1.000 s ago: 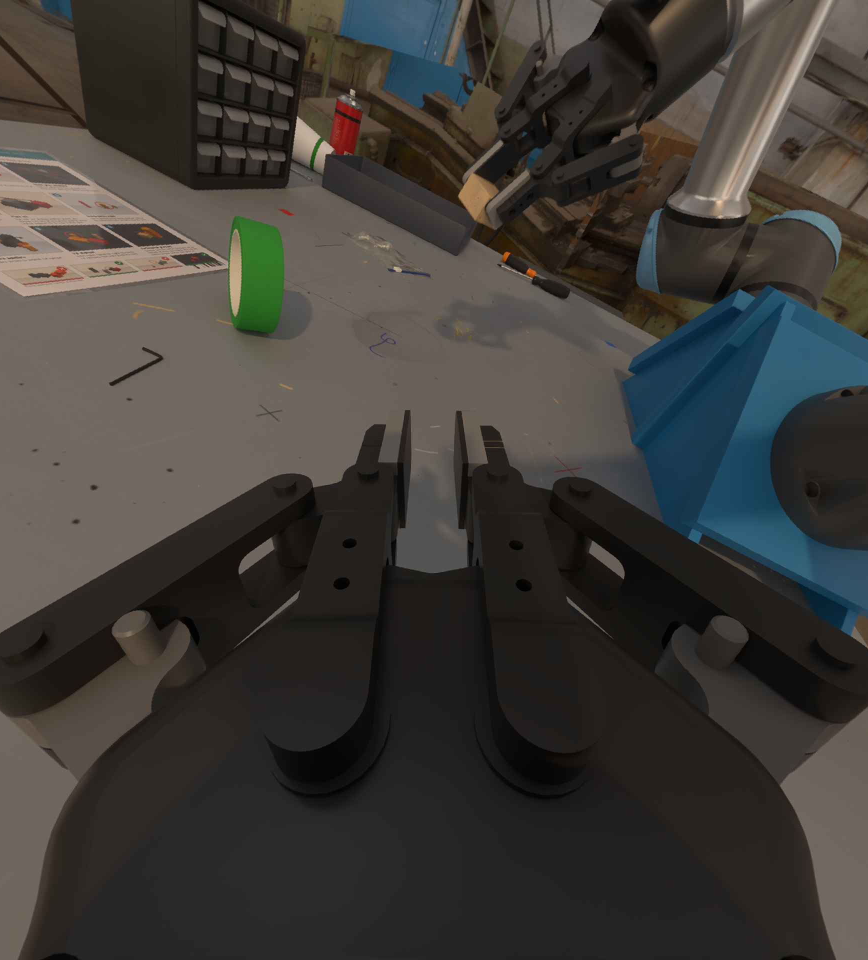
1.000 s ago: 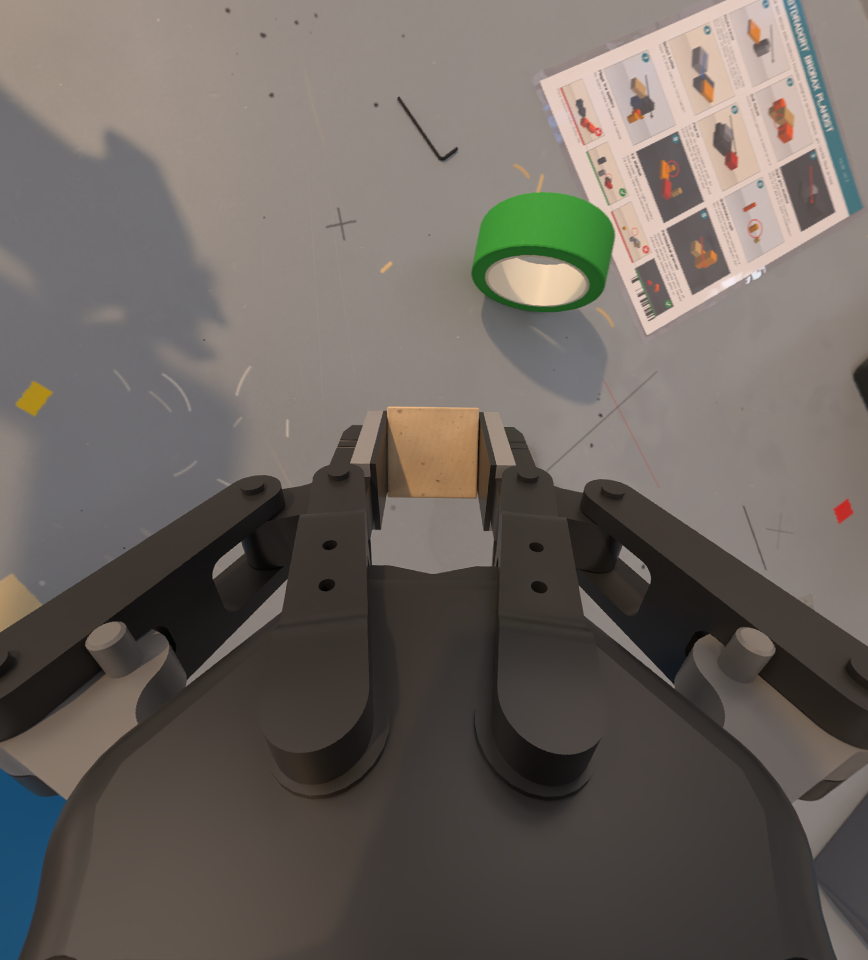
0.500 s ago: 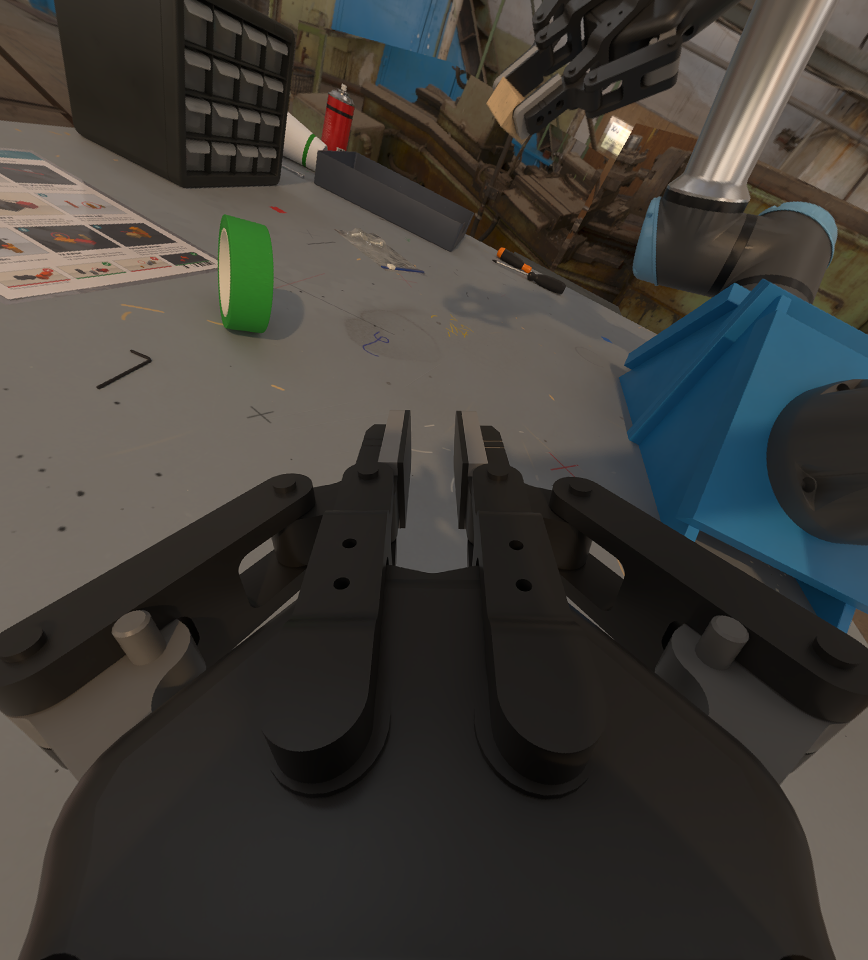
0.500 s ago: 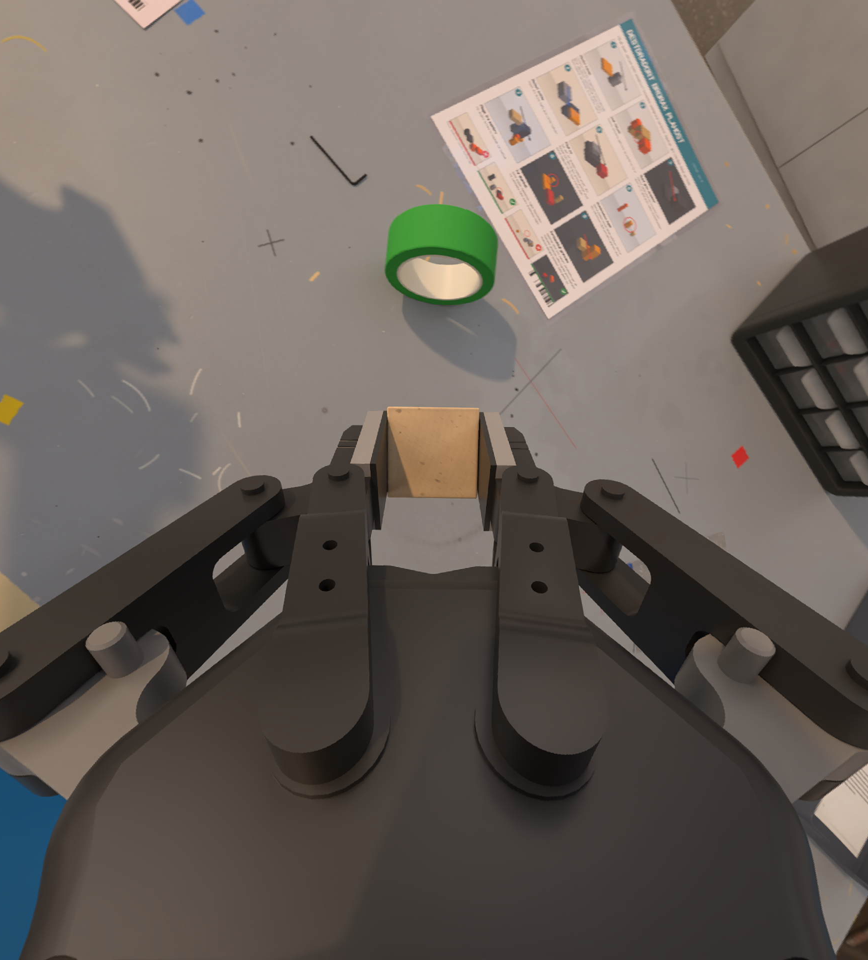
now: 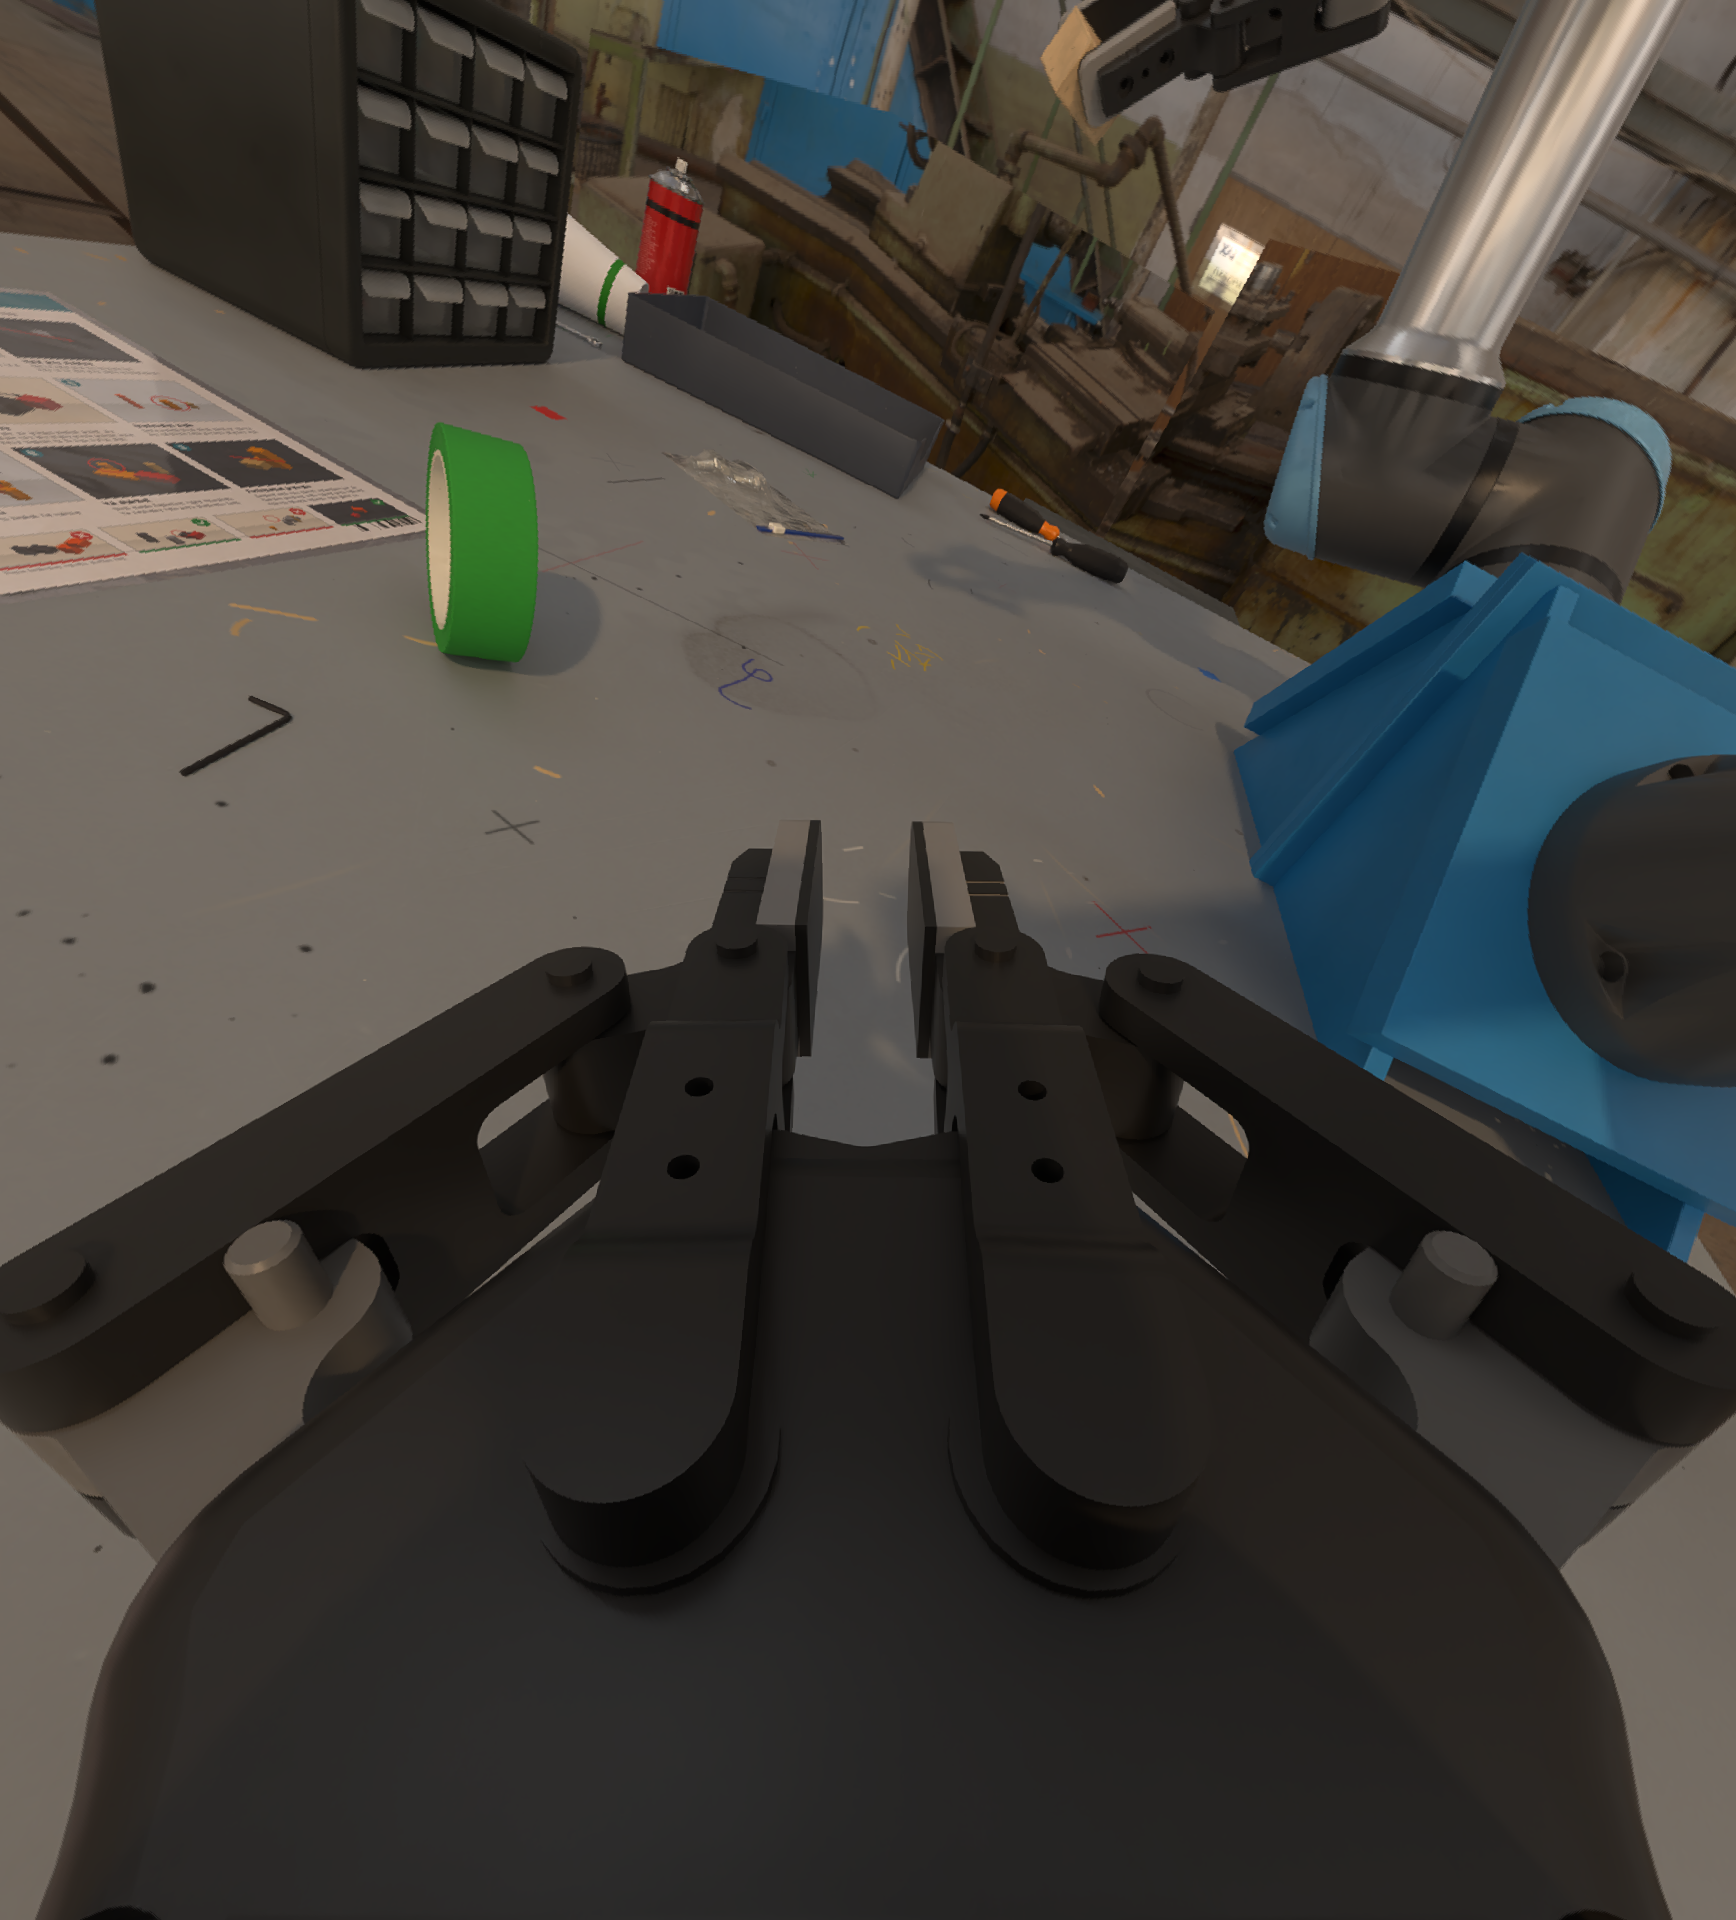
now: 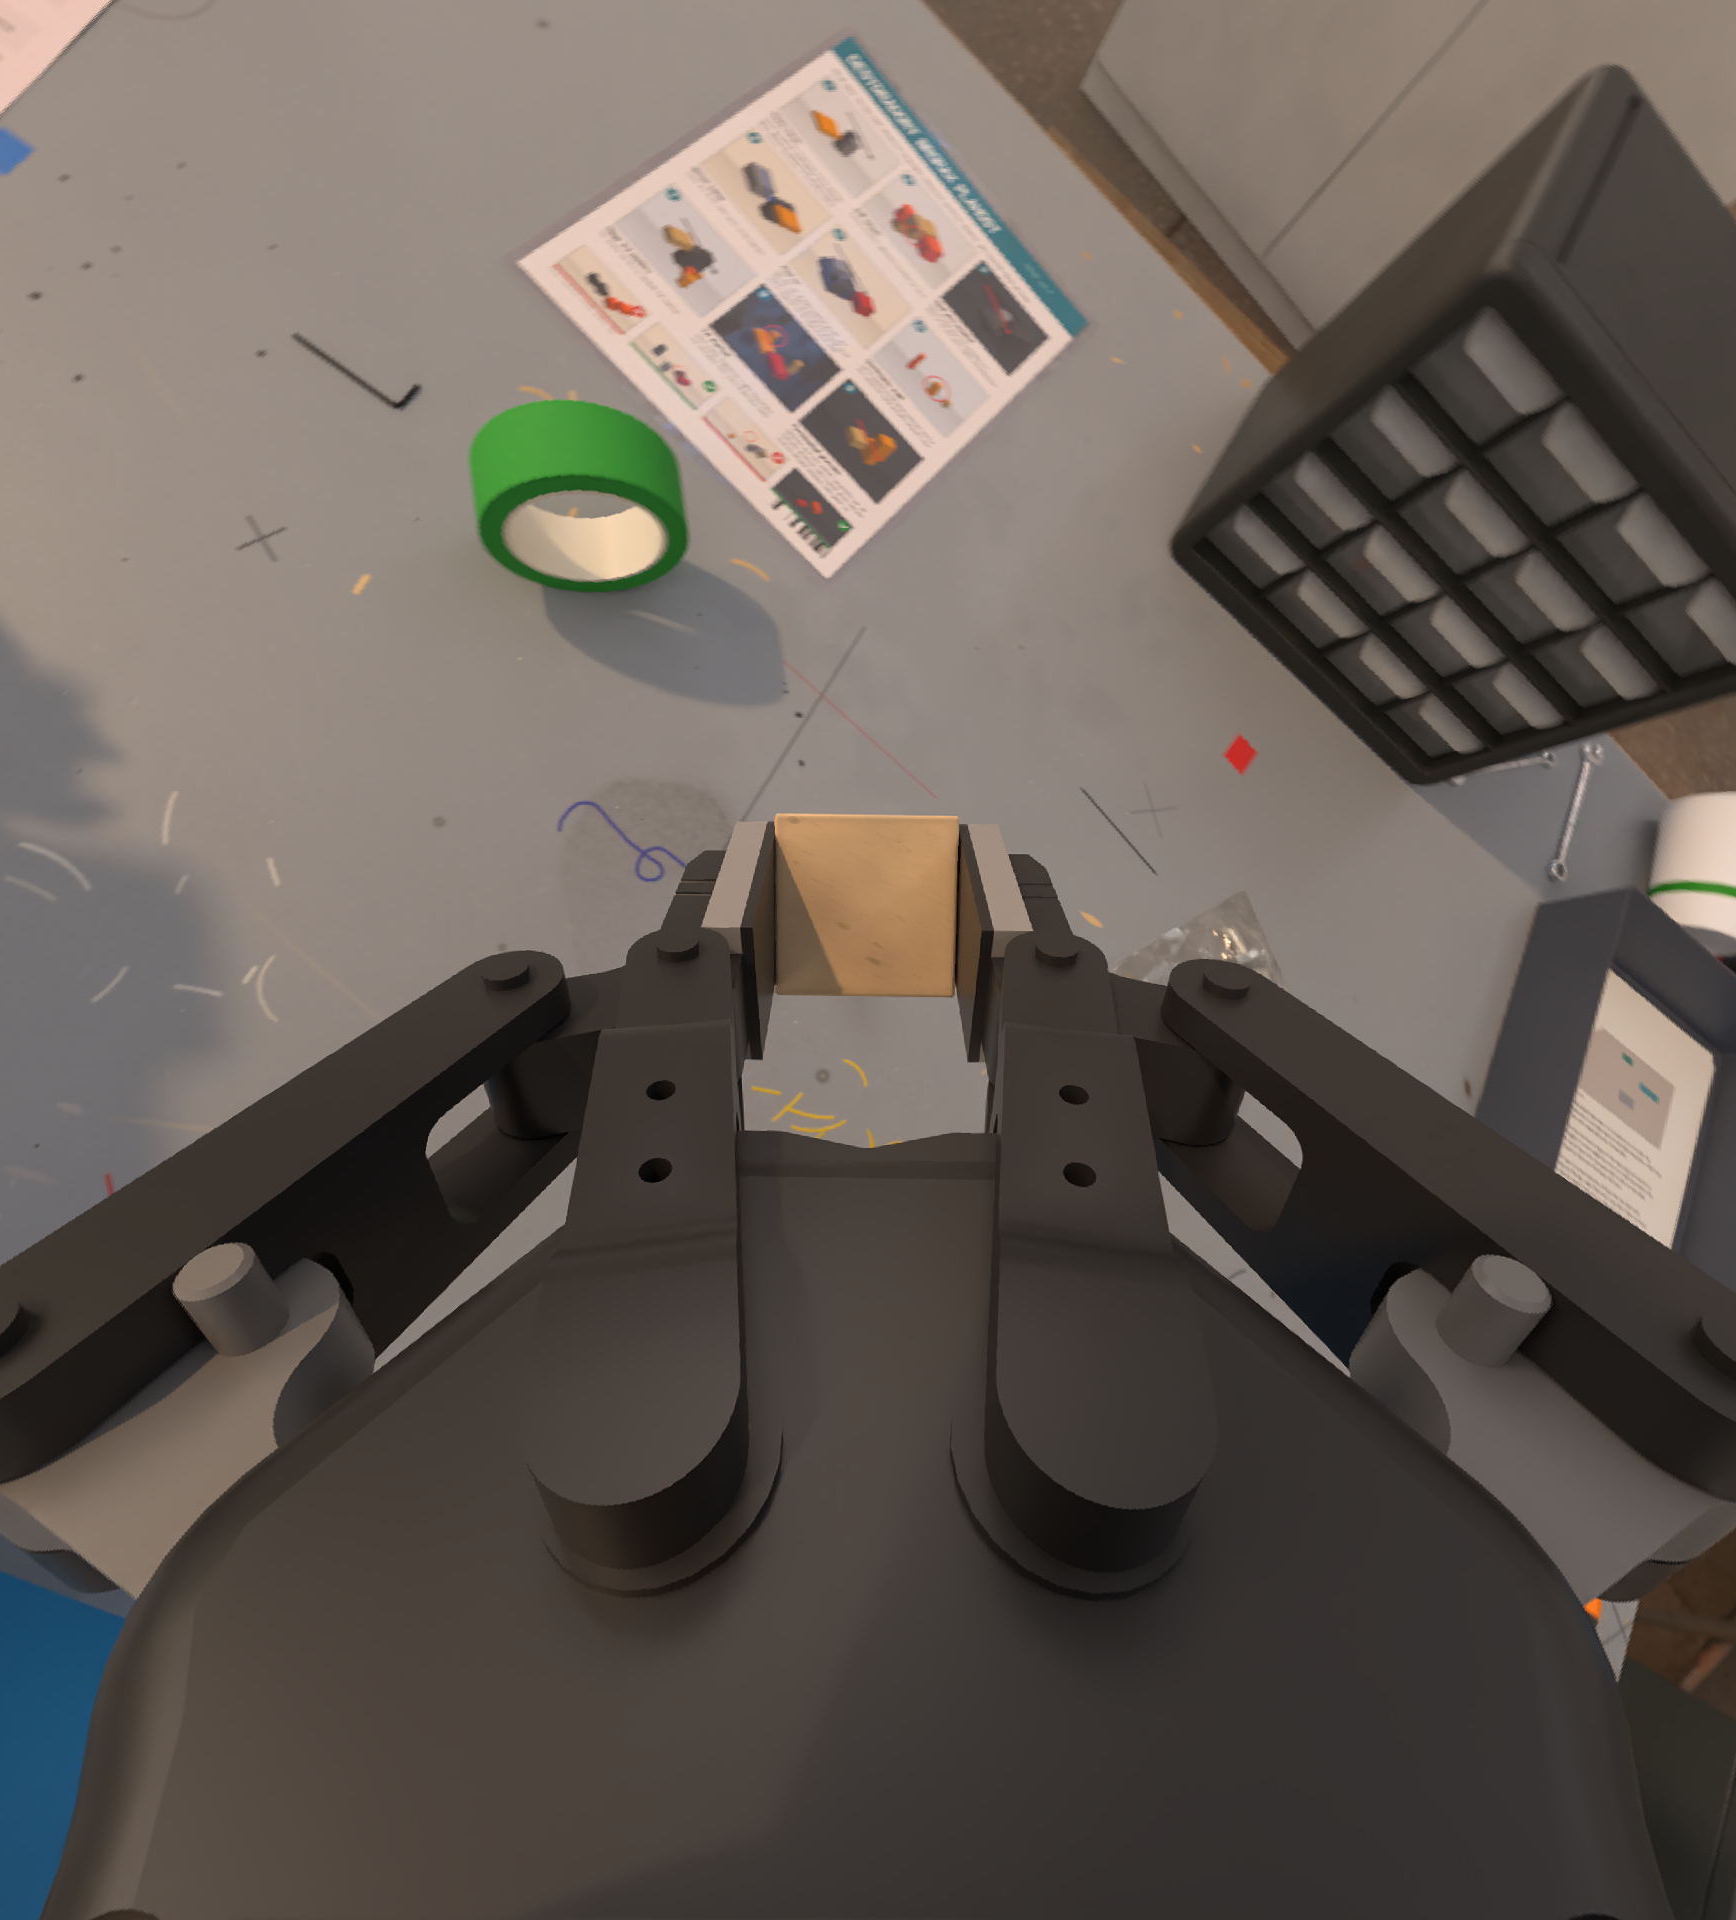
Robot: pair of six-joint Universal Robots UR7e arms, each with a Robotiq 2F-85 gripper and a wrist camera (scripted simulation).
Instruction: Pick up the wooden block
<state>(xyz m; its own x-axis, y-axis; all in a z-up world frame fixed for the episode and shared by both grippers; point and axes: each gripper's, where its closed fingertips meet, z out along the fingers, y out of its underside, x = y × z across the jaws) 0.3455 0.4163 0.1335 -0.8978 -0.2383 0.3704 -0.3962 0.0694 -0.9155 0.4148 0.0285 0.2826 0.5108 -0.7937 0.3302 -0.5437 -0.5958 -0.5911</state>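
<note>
The wooden block (image 6: 864,904), a light tan cube, sits between the pads of my right gripper (image 6: 864,906), which is shut on it and holds it high above the grey table (image 6: 220,675). In the left wrist view the block (image 5: 1063,57) and the right gripper (image 5: 1087,64) show at the top edge, well above the table. My left gripper (image 5: 864,873) hovers low over the table near its right side. Its jaws are nearly shut, with a narrow gap and nothing between them.
A green tape roll (image 5: 485,540) stands on edge beside a picture sheet (image 5: 64,447) and an allen key (image 5: 235,736). A black drawer cabinet (image 5: 344,166), a grey tray (image 5: 770,390), a red can (image 5: 670,234) and a screwdriver (image 5: 1051,535) line the far edge. A blue mount (image 5: 1466,831) stands at the right.
My right gripper has risen further with the block, up to the top edge of the left wrist view, and its own view has swung toward the drawer cabinet. My left gripper has barely moved.
</note>
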